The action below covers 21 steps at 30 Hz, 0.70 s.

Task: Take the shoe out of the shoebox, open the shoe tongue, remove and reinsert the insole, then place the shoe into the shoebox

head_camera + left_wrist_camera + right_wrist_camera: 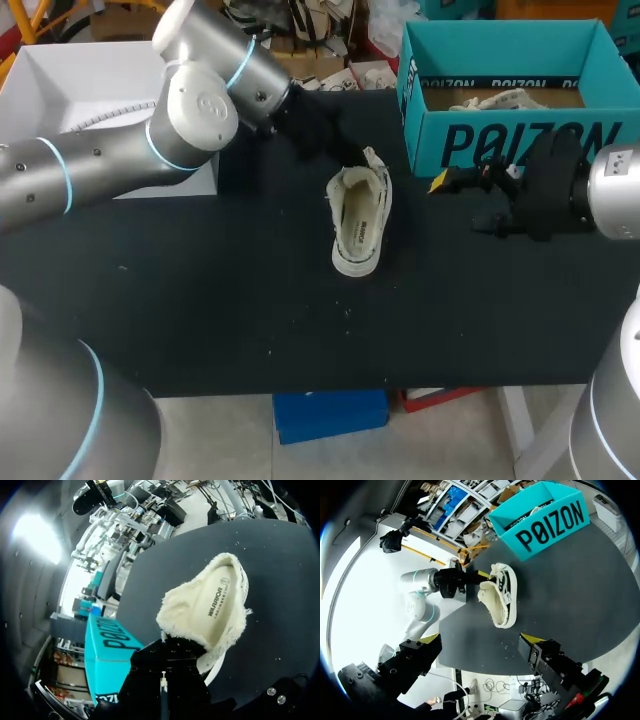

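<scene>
A cream canvas shoe [360, 222] lies on the black table [200, 300], its opening up and the printed insole [217, 600] showing. My left gripper [345, 155] is at the shoe's far end, shut on the frayed rim of the opening; in the left wrist view the gripper [170, 642] has its tips hidden in the fabric. The right wrist view shows the same grip on the shoe [501, 596]. My right gripper [465, 200] hovers open to the right of the shoe, in front of the teal shoebox [520, 140]. Its fingers [532, 640] stand wide apart with nothing between them.
The shoebox [547, 522] stands at the back right and holds a second cream shoe [500, 98]. A white open box [80, 85] stands at the back left, behind my left arm. Bare table lies in front of the shoe.
</scene>
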Tool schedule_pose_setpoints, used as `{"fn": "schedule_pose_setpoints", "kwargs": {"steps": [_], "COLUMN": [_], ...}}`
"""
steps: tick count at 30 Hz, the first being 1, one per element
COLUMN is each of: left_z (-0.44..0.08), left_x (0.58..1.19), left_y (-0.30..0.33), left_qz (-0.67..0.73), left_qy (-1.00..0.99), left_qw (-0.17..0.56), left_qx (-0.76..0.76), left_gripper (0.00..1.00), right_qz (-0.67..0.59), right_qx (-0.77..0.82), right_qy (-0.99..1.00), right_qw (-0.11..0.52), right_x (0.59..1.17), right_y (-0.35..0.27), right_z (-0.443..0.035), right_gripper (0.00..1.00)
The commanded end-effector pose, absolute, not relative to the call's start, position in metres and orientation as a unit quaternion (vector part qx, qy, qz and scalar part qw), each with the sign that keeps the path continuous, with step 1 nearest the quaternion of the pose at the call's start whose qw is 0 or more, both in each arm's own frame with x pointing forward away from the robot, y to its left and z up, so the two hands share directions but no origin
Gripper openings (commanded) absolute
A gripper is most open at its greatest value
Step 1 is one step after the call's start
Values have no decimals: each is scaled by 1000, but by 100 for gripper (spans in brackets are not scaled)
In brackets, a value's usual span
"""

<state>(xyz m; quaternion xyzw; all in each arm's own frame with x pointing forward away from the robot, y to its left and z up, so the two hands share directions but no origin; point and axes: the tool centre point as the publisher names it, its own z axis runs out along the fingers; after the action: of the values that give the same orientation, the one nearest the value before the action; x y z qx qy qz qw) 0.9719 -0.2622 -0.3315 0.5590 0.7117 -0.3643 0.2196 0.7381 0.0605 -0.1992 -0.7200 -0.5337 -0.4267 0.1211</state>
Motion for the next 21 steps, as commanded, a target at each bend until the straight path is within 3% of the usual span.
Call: {"fn": "schedule_pose_setpoints", "kwargs": {"steps": [1,14,21], "left_z": [-331,-348,-323], "left_x": [952,898,897], "left_y": [-254,-242,-221], "left_qz": [-364,-370,-360], "left_qy": [712,715,712], "left_qw": [217,181,202], "left_qx": [560,565,568], "left_gripper": [0,0,0], "right_qz": [-426,-426,-426], "right_qx": [-720,-720,-720], "right_qy": [-534,-534,-534], "right_qw": [121,121,121], "right_x": [737,737,737], "right_y": [60,60,60], "right_z": [-199,-199,-199], "right_gripper": [100,100,100]}}
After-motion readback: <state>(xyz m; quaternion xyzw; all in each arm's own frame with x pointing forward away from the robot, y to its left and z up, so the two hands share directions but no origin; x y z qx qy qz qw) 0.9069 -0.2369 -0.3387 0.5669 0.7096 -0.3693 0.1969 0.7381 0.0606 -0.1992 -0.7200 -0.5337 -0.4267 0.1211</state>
